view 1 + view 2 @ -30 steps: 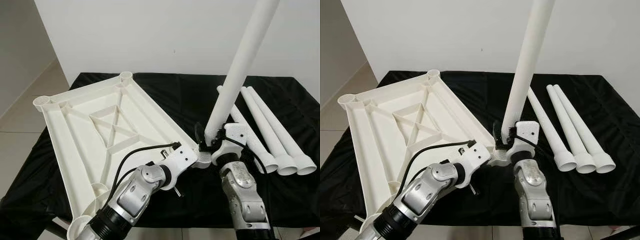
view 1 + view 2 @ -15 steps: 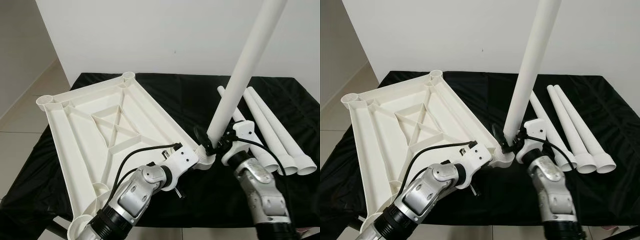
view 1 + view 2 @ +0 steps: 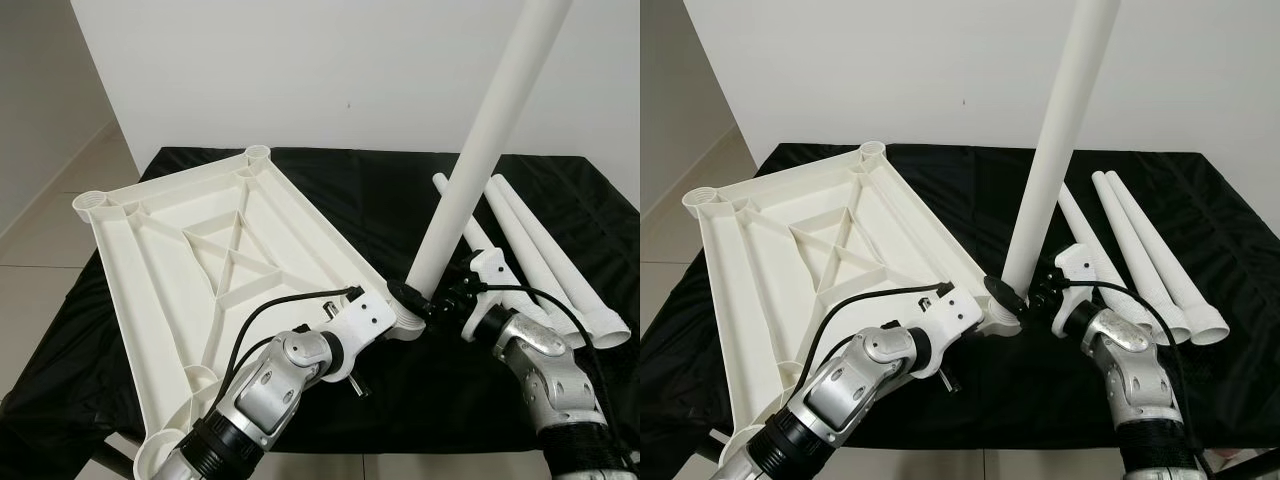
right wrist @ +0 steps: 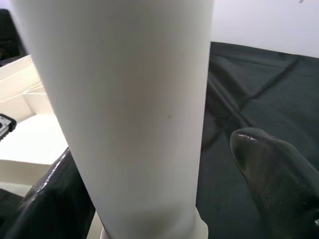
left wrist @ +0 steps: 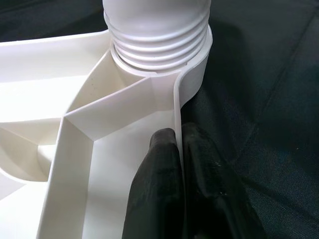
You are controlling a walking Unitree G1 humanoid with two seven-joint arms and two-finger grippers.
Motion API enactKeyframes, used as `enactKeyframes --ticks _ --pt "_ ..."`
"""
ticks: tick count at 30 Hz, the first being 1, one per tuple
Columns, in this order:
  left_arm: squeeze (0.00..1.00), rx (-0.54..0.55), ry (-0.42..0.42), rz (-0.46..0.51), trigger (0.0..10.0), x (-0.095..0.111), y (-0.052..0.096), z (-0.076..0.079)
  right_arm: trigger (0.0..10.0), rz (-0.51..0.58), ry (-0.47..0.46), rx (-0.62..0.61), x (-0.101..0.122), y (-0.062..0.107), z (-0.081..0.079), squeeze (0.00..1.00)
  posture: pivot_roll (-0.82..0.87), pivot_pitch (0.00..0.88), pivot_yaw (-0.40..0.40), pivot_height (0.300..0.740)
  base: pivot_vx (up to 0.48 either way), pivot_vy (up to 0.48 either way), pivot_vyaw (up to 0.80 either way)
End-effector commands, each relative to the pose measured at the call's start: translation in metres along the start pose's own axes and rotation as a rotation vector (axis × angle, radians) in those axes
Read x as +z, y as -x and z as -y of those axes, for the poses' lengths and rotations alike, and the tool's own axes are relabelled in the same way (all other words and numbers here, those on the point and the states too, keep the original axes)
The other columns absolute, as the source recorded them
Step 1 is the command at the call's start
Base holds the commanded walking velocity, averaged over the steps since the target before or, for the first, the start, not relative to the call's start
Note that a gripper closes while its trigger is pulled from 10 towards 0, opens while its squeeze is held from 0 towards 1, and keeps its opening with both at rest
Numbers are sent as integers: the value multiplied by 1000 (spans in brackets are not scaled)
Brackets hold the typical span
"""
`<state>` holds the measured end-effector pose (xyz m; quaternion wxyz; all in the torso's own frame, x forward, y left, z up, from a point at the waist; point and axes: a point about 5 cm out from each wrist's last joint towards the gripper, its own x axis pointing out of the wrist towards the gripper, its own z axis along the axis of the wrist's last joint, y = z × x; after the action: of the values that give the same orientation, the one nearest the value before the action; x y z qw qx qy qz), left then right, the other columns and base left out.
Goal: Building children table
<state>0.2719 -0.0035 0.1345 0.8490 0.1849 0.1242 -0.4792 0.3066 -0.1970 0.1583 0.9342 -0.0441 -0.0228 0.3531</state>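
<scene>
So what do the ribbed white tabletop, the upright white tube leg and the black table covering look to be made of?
The ribbed white tabletop looks like moulded plastic with a matte finish: thin walls, cast cross-ribs and round corner sockets. The upright white tube leg looks like the same smooth plastic, with moulded threads at its base. The black table covering appears to be woven fabric: it creases and shows a fine weave.

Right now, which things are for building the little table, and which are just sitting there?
For the job:
- tabletop, flipped over
- upright leg in its corner socket
- left pincer clamping the rim
- right pincer at the leg's base
- three other legs, for the empty sockets

Just sitting:
- black cloth
</scene>
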Motion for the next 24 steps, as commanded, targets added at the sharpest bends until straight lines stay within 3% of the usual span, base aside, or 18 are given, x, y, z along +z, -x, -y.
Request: enactKeyframes --ticks 1,8,9,10,12,13,23,24 --pt "0 10 0 17 10000 2 1 -2 10000 -4 -4 40 0 -5 3 0 -132 35 31 740 0 0 0" --pt "0 12 1 16 10000 2 2 -2 10000 -5 2 89 0 -11 4 0 -125 39 31 740 0 0 0" --pt "0 12 1 16 10000 2 2 -2 5255 -3 2 98 0 -13 5 0 -125 39 31 740 0 0 0" --pt "0 13 1 16 10000 2 2 -2 3451 -2 2 103 0 -14 5 0 -123 38 29 740 0 0 0" --pt "0 13 1 16 10000 2 2 -2 3451 -2 2 103 0 -14 5 0 -123 38 29 740 0 0 0" --pt "0 13 2 16 10000 2 2 -2 0 2 -3 107 0 -15 4 0 -123 38 28 740 0 0 0" --pt "0 12 4 16 10000 2 2 -1 0 14 -43 102 -4 -10 -4 0 -129 44 27 740 0 0 0" --pt "0 12 5 16 10000 1 2 -1 941 16 -48 94 -4 -9 -5 0 -130 44 27 740 0 0 0"
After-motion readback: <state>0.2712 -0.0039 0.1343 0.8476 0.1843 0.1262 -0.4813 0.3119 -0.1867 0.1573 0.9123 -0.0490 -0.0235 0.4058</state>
